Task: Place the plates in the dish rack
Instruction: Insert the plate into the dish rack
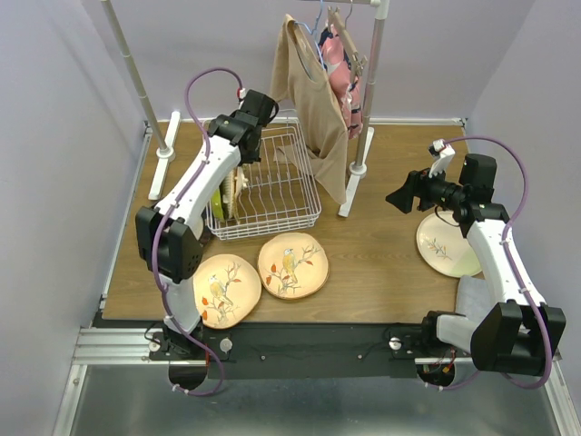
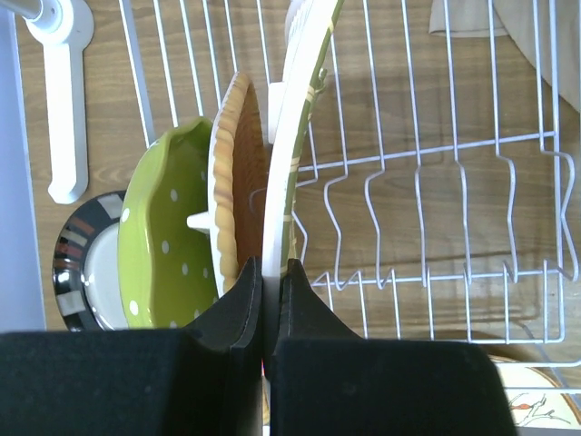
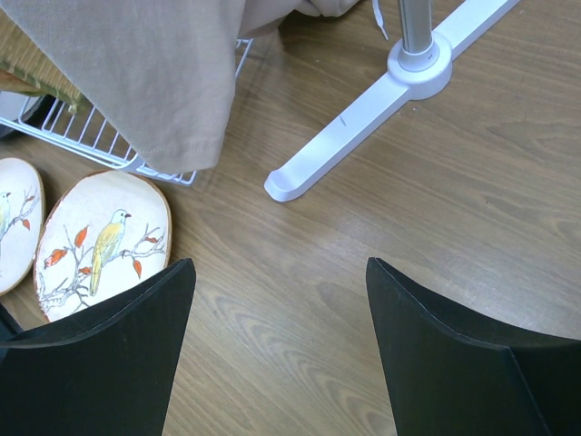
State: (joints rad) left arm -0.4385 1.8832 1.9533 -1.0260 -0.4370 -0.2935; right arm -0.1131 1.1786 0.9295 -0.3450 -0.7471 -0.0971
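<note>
Left end effector (image 2: 272, 282) is pressed together on the rim of the cream-green plate (image 2: 295, 136), pinching it on edge inside the dish rack (image 1: 263, 232). In the left wrist view the plate's long axis runs 6 to 12 o'clock, straight away from the fingers and in line with the rack wires.

Packed at its 9 o'clock side are the orange woven plate (image 2: 238, 173), touching or nearly so, then the lime dotted plate (image 2: 168, 236), then the dark-rimmed plate (image 2: 77, 263). That last one sits outside the rack wall. The slots at 3 o'clock are free.

Judgement: the plate looks seated, so the next step is to let go and lift clear.

Right end effector (image 3: 280, 263) is spread wide, holding nothing, above the worktop (image 1: 381, 263).

Plates lying flat in the top view:
- Pale sprig plate (image 1: 440, 247), at 5 o'clock of the right end effector and nearest to it.
- Right bird plate (image 1: 292, 265) and left bird plate (image 1: 225, 289), at 6 o'clock of the rack, closer to the left arm.
</note>
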